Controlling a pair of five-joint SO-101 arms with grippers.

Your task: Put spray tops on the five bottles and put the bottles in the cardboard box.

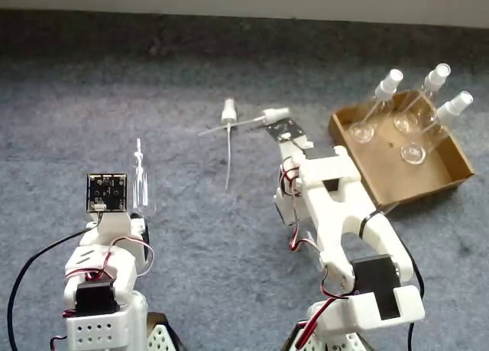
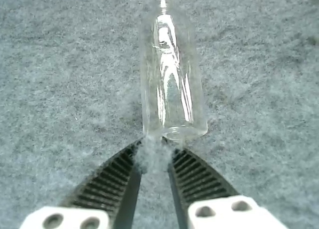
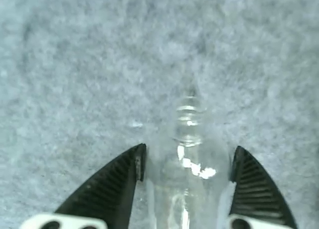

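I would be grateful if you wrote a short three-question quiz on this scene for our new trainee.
1. How many capped bottles are in the cardboard box?
2. True or false: the bottle between the jaws of the right gripper already wears a spray top.
3. How many loose spray tops lie on the carpet? A) none B) two C) five

Key: 1. three; 2. false, its threaded neck is bare; 3. B.
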